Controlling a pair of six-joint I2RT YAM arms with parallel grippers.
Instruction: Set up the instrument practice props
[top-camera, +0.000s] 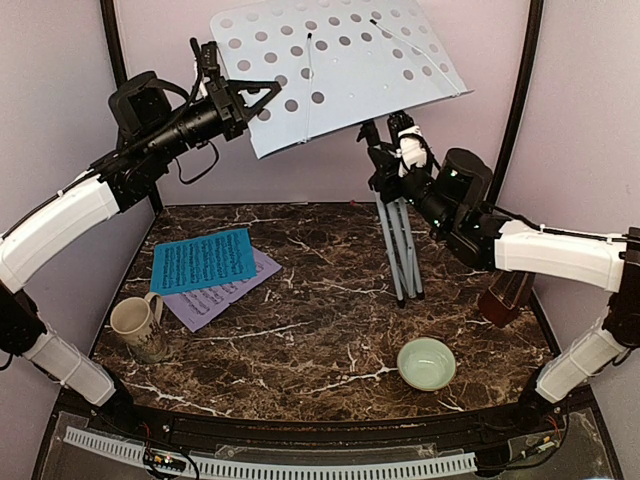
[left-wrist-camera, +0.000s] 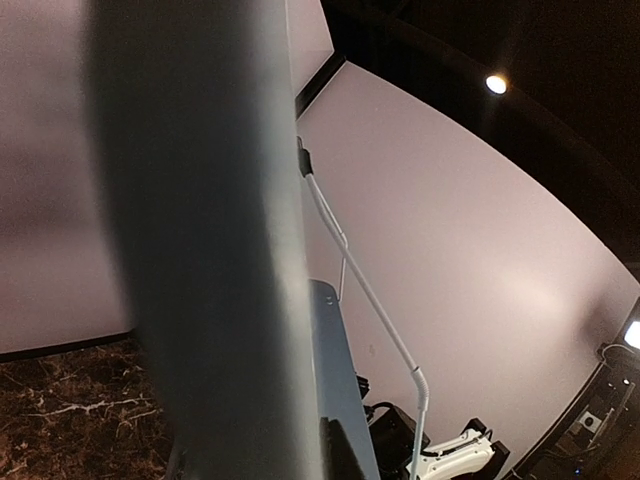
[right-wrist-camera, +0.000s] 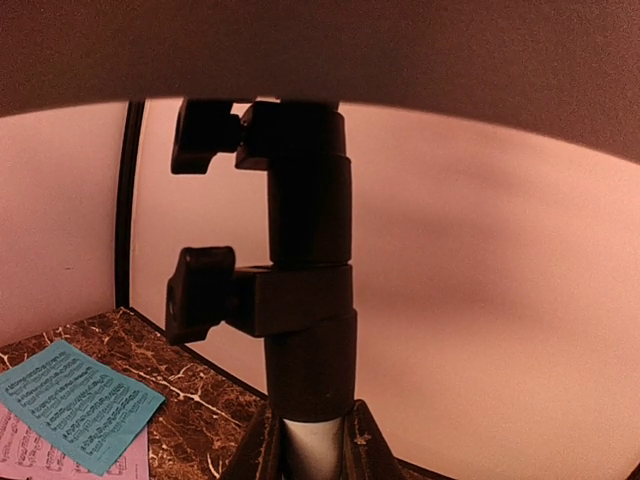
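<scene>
I have both ends on the music stand (top-camera: 400, 245), which stands just right of centre, toward the back of the table (top-camera: 320, 330). My left gripper (top-camera: 258, 100) is clamped shut on the left edge of its perforated desk (top-camera: 340, 60), high above the tabletop. My right gripper (right-wrist-camera: 308, 448) is closed narrowly around the pale post, just below the two black clamp knobs (right-wrist-camera: 205, 290).

I judge the step in hand to be setting the desk's angle while the post is steadied. To do it well I should keep the right grip firm and motionless and let the left swing the desk slowly about its hinge. It should not drag the desk sideways. The tripod legs look drawn close together, so a sideways pull could tip the whole stand. The left jaws bite only the thin rim, so I would move gently to avoid slipping off. I want the desk leaning back enough that sheets can rest on its lip.

By my count:
- one music stand
- two sheets: one blue sheet (top-camera: 203, 260) lying partly over one lilac sheet (top-camera: 225, 300), left of centre on the table
- one metronome (top-camera: 503, 298) at the right edge, half hidden behind my right arm
- one beige mug (top-camera: 133, 325), near left
- one pale green bowl (top-camera: 427, 362), near right
</scene>
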